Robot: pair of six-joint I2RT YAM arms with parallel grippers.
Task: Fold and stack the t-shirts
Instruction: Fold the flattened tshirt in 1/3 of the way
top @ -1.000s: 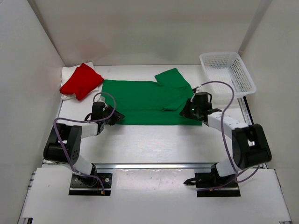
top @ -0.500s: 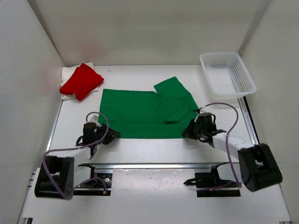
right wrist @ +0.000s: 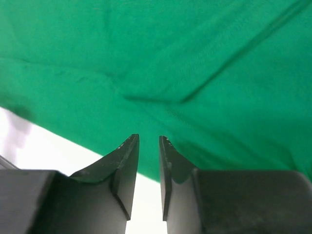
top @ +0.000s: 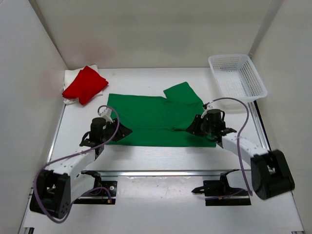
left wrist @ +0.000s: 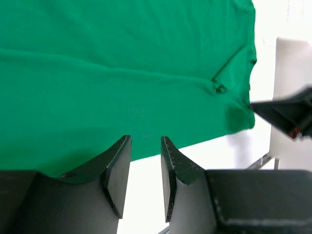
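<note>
Releasing: left jaws and right jaws just parted slightly, both empty, at the green shirt (top: 146,117) near hem; shirt pulled nearer, ready to fold.

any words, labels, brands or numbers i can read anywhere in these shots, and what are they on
None: no view shows a readable word, number, brand or sign.
green t-shirt: plain cloth, no print or tag showing in the top or wrist views.
red t-shirt: plain.
cream-white t-shirt, mostly covered by the red one: plain where it shows.
mesh basket: no label visible.
</note>
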